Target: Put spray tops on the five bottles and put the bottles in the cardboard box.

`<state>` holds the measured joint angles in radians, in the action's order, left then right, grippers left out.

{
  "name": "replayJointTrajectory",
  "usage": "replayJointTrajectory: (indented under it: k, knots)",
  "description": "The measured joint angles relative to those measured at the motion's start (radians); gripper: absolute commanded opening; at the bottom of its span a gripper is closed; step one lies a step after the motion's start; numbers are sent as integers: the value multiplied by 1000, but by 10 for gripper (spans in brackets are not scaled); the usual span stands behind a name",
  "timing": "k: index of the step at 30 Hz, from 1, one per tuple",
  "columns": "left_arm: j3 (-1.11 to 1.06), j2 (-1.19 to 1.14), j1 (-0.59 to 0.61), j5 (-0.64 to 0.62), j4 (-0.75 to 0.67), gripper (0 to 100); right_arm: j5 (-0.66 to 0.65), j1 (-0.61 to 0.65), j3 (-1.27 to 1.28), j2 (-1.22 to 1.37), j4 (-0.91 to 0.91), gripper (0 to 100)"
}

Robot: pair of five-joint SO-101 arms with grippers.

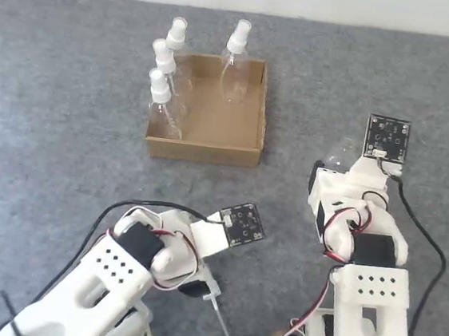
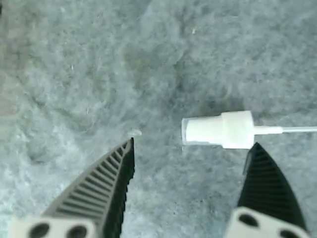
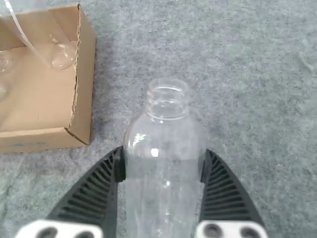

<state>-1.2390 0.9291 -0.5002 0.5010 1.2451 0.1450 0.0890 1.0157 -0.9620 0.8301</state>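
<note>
Four capped bottles (image 1: pixel 168 90) stand in the cardboard box (image 1: pixel 202 148), and the right claw (image 3: pixel 162 156) grips the last, open bottle (image 3: pixel 166 119) nearby. The left claw (image 2: pixel 192 146) is spread wide over the spray top (image 2: pixel 223 130) lying on the bench (image 2: pixel 74 59); it should pinch the white collar, not the thin tube.

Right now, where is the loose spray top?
In the left wrist view, the spray top lies on its side on the grey carpet, just beyond the open left gripper.
</note>
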Motion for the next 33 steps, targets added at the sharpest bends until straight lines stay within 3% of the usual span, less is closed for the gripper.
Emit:
replayJointTrajectory:
  k: [6,11,16,33]
  knots:
    - [-12,0,8,23,0,329,0,0,0,0,0,80]
    - [-38,0,-115,37,-31,328,0,0,0,0,0,80]
    - [-72,0,-135,35,-72,328,0,0,0,0,0,80]
    - [-103,0,158,20,-157,327,0,0,0,0,0,80]
